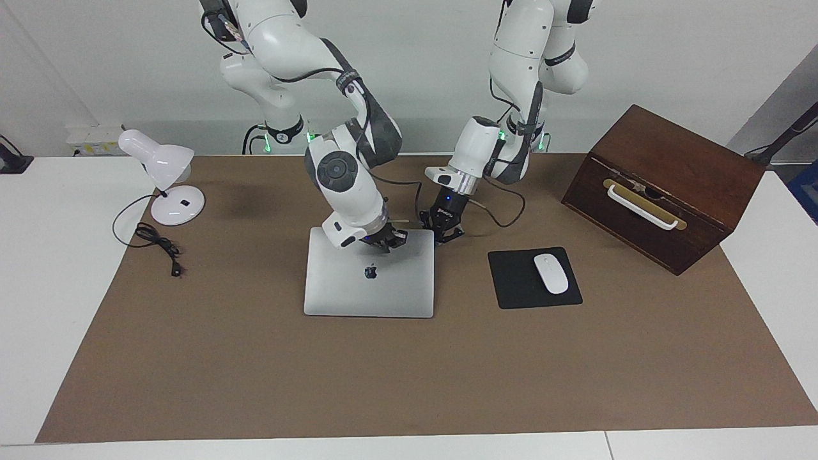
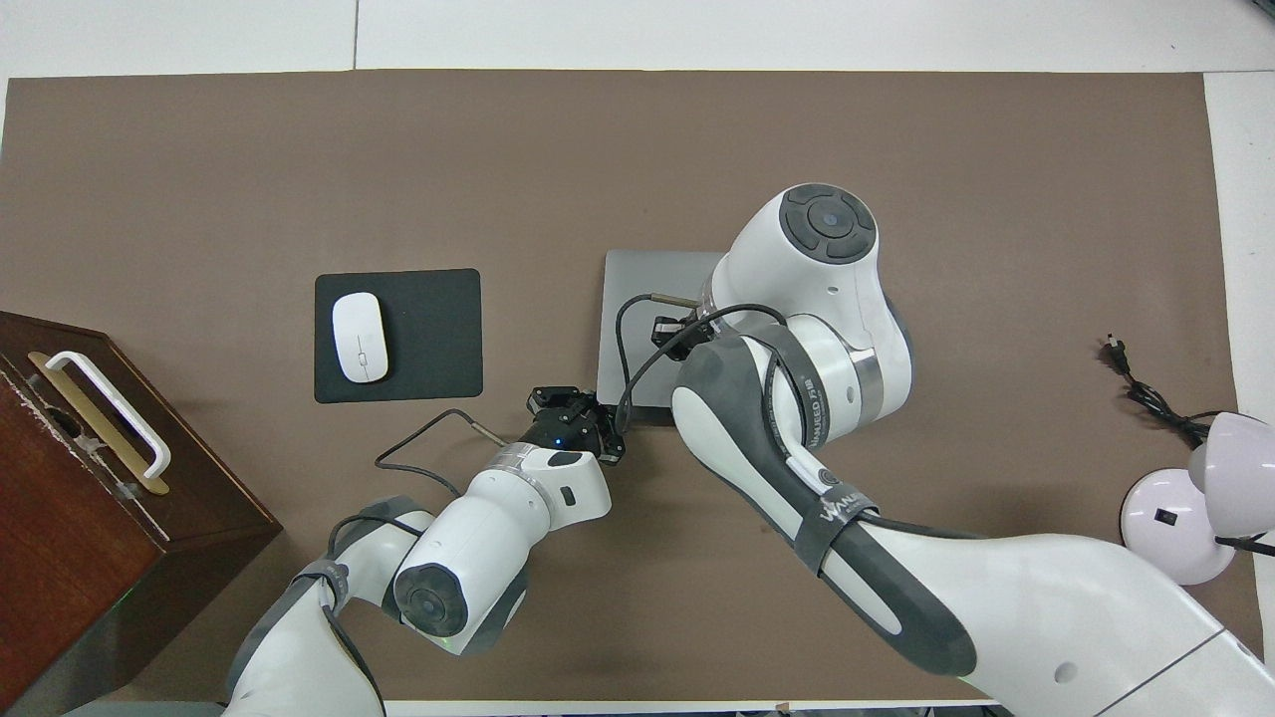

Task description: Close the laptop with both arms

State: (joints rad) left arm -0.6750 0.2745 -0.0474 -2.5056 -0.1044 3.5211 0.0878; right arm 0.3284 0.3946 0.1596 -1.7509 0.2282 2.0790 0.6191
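Facing view: the laptop lies mid-worktop on the brown mat, lid still partly open at the edge nearer the robots. It is a thin silver-grey slab, nearly square, a little longer across the worktop than toward the robots, edges square with the mat. The dark logo sits on the lid with its top toward the robots. The right end effector rests on the lid near that edge, fingertips together, holding nothing. The left end effector is at the lid's corner toward the left arm's end, fingertips together too; touching or just beside, I cannot tell. A black mouse pad with a white mouse lies beside the laptop toward the left arm's end, a wooden box farther along; a white lamp stands at the right arm's end.

Overhead view: the right arm covers more than half of the laptop, logo included, and hides part of its own end effector. The left end effector meets the laptop's near corner. The box and lamp are cut off by the frame.
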